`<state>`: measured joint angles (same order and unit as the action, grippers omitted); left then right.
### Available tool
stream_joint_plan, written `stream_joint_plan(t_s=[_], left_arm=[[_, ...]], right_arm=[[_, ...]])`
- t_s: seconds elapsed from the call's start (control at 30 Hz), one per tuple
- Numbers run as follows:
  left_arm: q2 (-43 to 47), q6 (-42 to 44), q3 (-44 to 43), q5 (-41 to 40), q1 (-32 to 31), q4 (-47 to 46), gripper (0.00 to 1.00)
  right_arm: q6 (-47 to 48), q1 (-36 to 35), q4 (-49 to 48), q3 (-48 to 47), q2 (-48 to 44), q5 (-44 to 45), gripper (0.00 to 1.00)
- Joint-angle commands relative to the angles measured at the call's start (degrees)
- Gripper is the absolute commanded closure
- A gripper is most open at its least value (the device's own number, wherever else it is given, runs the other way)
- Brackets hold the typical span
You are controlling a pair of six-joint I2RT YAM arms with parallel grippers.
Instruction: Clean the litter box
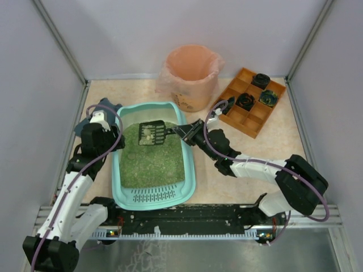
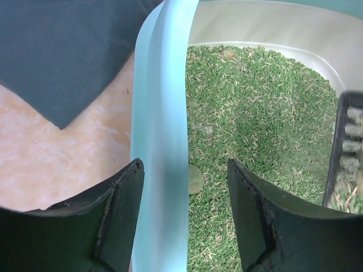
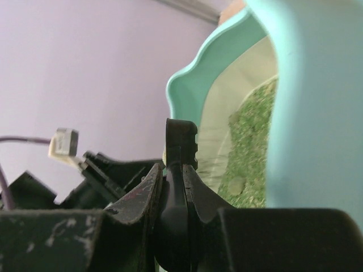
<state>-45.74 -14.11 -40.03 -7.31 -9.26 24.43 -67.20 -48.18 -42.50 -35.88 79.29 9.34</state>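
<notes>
The teal litter box (image 1: pixel 190 170) lies left of centre, filled with green litter (image 1: pixel 153 158), its slotted ledge (image 1: pixel 152 195) at the near end. My right gripper (image 1: pixel 186 133) is shut on the handle of a black slotted scoop (image 1: pixel 152 133). It holds the scoop over the far part of the litter with pale clumps on it. In the right wrist view the fingers (image 3: pixel 144 190) clamp the handle (image 3: pixel 180 141). My left gripper (image 2: pixel 184 164) is open and straddles the box's left rim (image 2: pixel 161 141). A round greenish lump (image 2: pixel 195 178) lies in the litter by that rim. The scoop's edge (image 2: pixel 346 153) shows at the right.
A peach-lined round bin (image 1: pixel 191 76) stands behind the box. An orange compartmented tray (image 1: pixel 237 119) with dark round items sits at the back right. A dark blue-grey sheet (image 2: pixel 57 51) lies on the table left of the box. Enclosure walls stand close on both sides.
</notes>
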Motion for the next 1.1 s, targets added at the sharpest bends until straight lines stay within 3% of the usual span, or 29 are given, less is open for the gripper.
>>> stream_joint_plan(t_s=[0.0,0.13,0.3,0.47,0.63,0.77,0.83,0.97,1.07], left_arm=[[-0.09,0.06,0.39,-0.08,-0.26,-0.88,0.33],[0.28,-0.04,0.48,-0.14,-0.24,-0.79,0.33],[-0.81,0.31,0.38,0.00,-0.22,-1.11,0.33],[-0.93,0.15,0.26,-0.07,-0.24,-0.57,0.33],[-1.80,0.58,0.16,0.32,-0.24,-0.94,0.33],[-1.82,0.36,0.16,-0.15,-0.24,-0.35,0.33],[-1.24,0.44,0.34,-0.16,-0.24,-0.71,0.33],[-2.30,0.76,0.10,0.18,-0.24,-0.85,0.33],[-2.54,0.62,-0.25,-0.32,-0.19,-0.08,0.33]], right_arm=[[-1.36,0.80,-8.99,-0.86,0.73,-7.67,1.00],[-7.94,4.37,-8.32,4.61,-2.51,-2.24,1.00],[0.26,1.57,-8.20,-2.79,1.28,-11.76,1.00],[-6.51,5.63,-11.05,6.21,-1.70,-5.48,1.00],[1.02,0.80,-12.23,0.17,2.54,-11.86,1.00],[-5.51,4.13,-15.95,7.88,1.39,-5.96,1.00],[-5.71,3.86,-17.32,7.22,1.91,-7.39,1.00],[0.98,0.69,-6.15,-2.41,4.25,-14.23,1.00],[-2.78,2.89,-5.03,0.67,2.58,-10.98,1.00]])
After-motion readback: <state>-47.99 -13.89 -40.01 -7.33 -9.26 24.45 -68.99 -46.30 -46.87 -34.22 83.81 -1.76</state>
